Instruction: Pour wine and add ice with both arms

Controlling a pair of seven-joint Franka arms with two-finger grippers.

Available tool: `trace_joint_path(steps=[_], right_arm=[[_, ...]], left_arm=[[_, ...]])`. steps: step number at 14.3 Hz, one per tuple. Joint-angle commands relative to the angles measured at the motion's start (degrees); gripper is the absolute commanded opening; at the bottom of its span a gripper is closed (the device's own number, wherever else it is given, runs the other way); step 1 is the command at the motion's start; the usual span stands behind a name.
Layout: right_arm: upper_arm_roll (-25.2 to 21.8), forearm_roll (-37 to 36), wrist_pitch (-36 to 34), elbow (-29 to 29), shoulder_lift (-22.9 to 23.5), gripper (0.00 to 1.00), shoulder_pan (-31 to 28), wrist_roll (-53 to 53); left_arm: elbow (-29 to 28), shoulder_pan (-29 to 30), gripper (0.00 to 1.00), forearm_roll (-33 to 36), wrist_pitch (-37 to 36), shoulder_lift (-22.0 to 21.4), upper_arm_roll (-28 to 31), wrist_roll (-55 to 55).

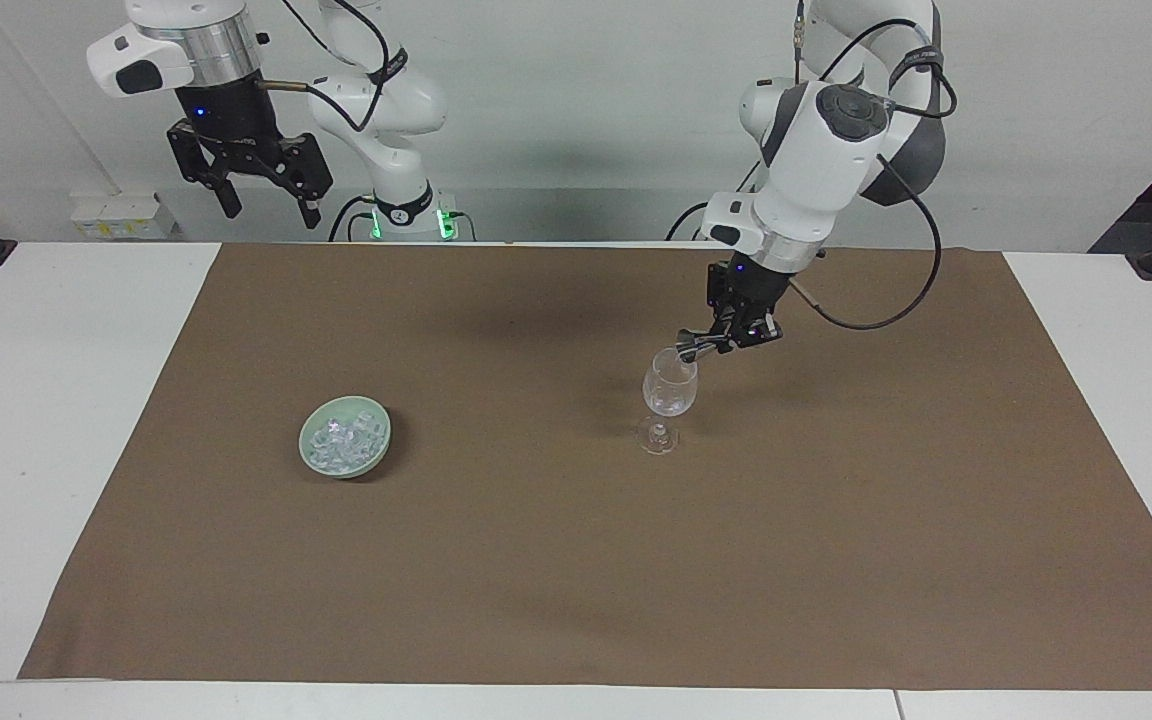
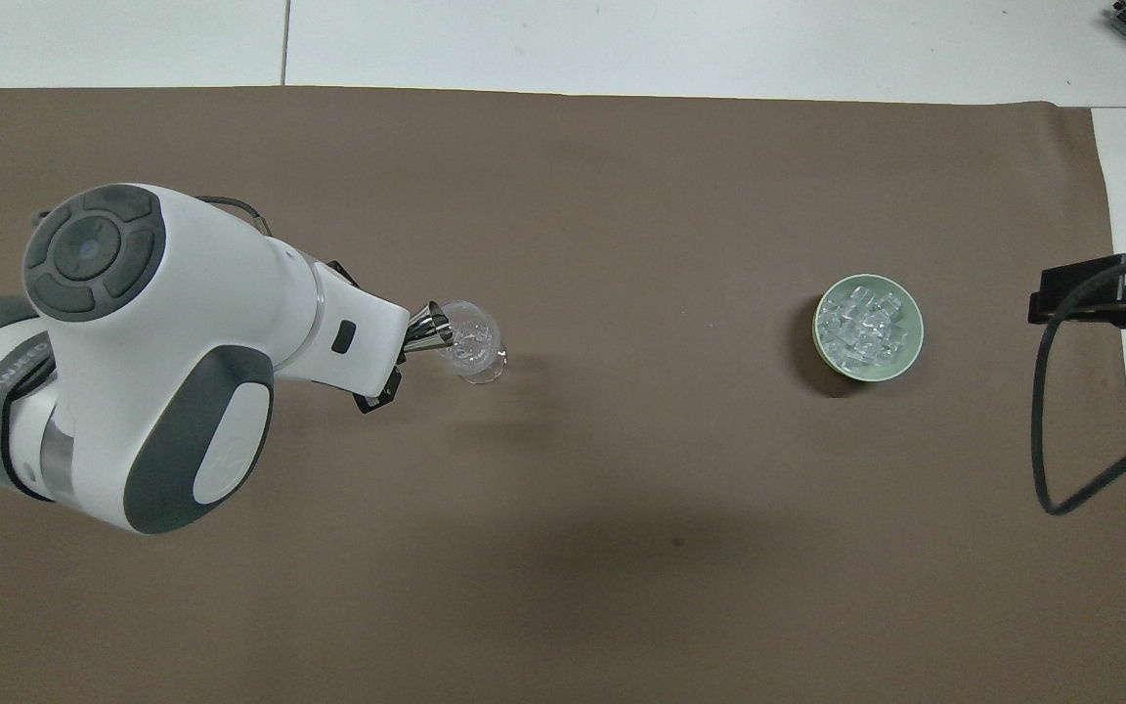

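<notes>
Left gripper (image 1: 704,345) fingers clamped on metal jigger (image 1: 688,347), tipped over wine glass (image 1: 669,385) rim. Ice (image 1: 341,432) in green bowl (image 1: 318,458), at glass's 9 o'clock in facing view. Right gripper (image 1: 266,205) waits raised, fingers wide.

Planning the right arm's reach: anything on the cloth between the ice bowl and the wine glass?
Nothing. Only bare brown cloth lies between the green bowl of ice and the wine glass; both views show it.

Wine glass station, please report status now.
Left gripper shut on metal jigger, tipped over wine glass rim. Right gripper open, waiting high. Ice in green bowl, untouched. Nothing in the way.
</notes>
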Motion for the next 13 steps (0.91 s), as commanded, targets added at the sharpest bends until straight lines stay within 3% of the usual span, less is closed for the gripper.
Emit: trace_joint_path(steps=[1,7,13], right_arm=[[0.4,0.24,-1.0,-0.02,-0.46,1.0,-1.03,-0.9],[0.4,0.24,-1.0,-0.02,-0.46,1.0,-1.03,-0.98],[0.4,0.24,-1.0,-0.02,-0.46,1.0,-1.03,-0.9]], left_arm=[[1.69,-1.0,0.0,1.61,-1.73,0.69,0.77,-1.63],[1.77,-1.27,0.0,2.93,-3.58,0.77,0.77,-7.59],[7.03,-2.76,0.0,7.13,-6.02,3.49,0.68,-10.94]])
